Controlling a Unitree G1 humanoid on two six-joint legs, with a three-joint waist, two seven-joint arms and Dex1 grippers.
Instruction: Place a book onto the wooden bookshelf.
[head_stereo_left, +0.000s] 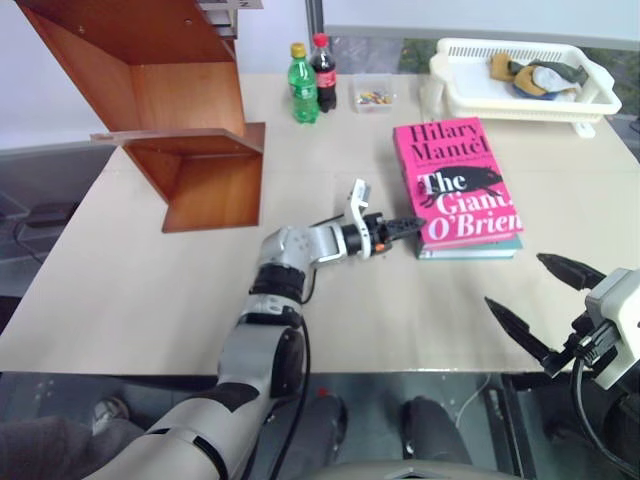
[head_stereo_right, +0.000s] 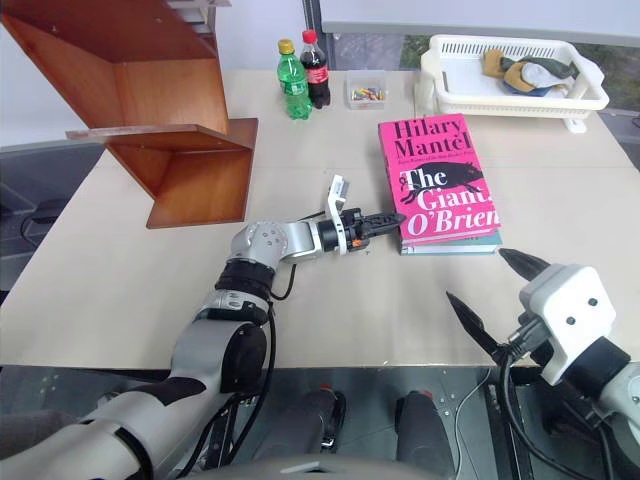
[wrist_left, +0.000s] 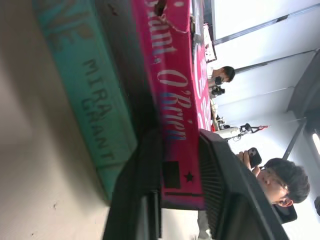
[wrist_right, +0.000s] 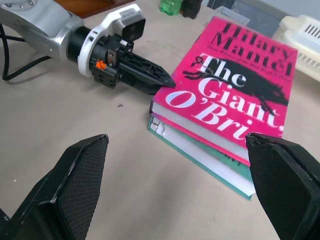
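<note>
l arm stretched fwd across the desk (head_stereo_left: 120, 300), forearm bent inward, wrist level, left gripper (head_stereo_left: 408, 226) pointing sideways toward the r; jaws closing in on the corner of the book (head_stereo_left: 455, 180), one finger each side of its spine in the wrist view. r arm held low and near the body, right gripper (head_stereo_left: 540, 300) angled fwd-left, jaws spread wide, holding nothing.

It looks like a robot test lab: a beige table (head_stereo_left: 150, 300) carries staged props, soda bottles (head_stereo_left: 312, 80) and a white basket (head_stereo_left: 520, 95), while a person (wrist_left: 280, 182) films with a phone
</note>
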